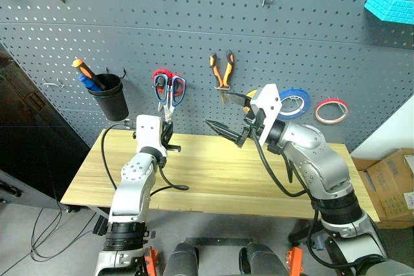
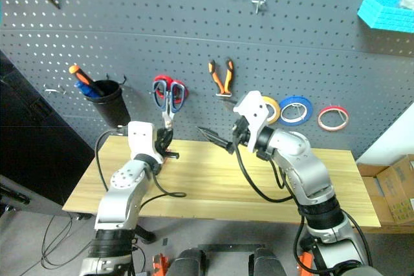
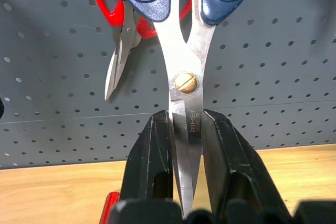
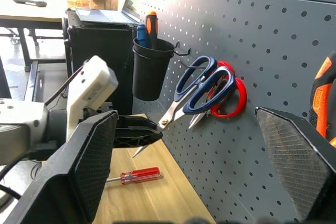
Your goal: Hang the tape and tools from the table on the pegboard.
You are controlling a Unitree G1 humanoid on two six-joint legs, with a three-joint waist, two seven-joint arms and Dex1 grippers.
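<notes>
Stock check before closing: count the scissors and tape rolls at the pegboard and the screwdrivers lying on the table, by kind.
Scissors: 2 (blue-handled scissors, red-handled scissors)
Tape rolls: 3 (yellow roll, blue roll, red roll)
Screwdrivers on the table: 1 (red-handled screwdriver)
Total: 6

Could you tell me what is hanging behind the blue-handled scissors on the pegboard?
Red-handled scissors hang directly behind the blue-handled scissors on the pegboard. Their red handles and one blade tip show; the hook carrying both pairs is covered by the handles.
</notes>
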